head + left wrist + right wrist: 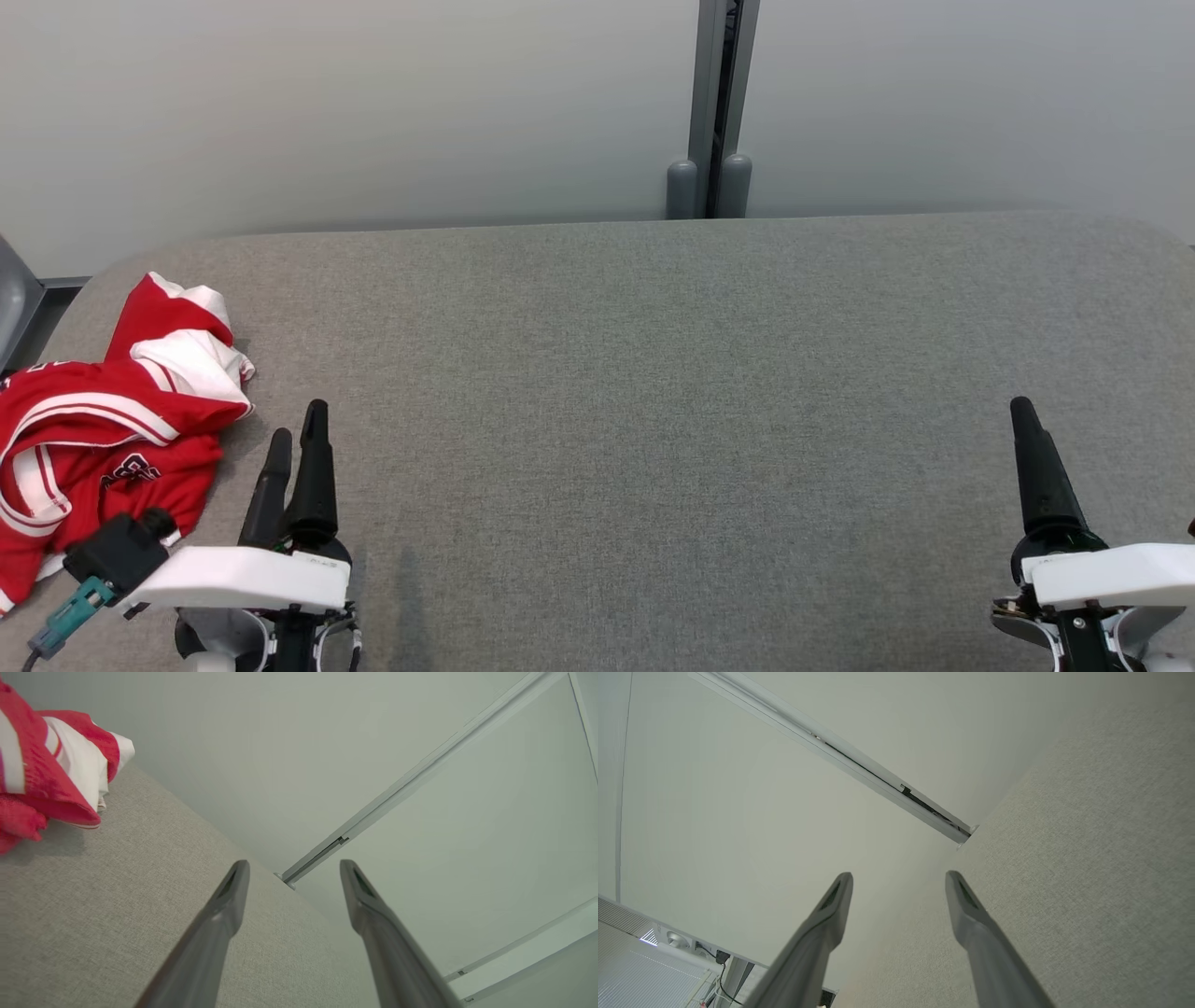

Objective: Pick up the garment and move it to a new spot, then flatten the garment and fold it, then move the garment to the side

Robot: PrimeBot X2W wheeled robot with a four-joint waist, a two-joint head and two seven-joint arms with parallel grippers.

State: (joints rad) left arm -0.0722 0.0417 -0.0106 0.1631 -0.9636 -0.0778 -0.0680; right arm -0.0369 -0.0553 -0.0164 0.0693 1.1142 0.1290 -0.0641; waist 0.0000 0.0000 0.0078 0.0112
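Observation:
The garment (pixel 103 429) is a red jersey with white stripes and white panels, lying crumpled at the far left of the grey fabric table (pixel 653 392). In the left wrist view the garment (pixel 51 765) sits bunched at the upper left. My left gripper (pixel 299 434) hovers just right of the garment, open and empty; its fingers (pixel 224 914) stand well apart over bare fabric. My right gripper (pixel 1027 415) is at the lower right, far from the garment, and its fingers (pixel 831 914) are spread with nothing between them.
A pale wall rises behind the table, with a grey vertical post (pixel 719 103) at its back edge. The table's rounded left corner lies close behind the garment. A wide stretch of bare fabric lies between my two grippers.

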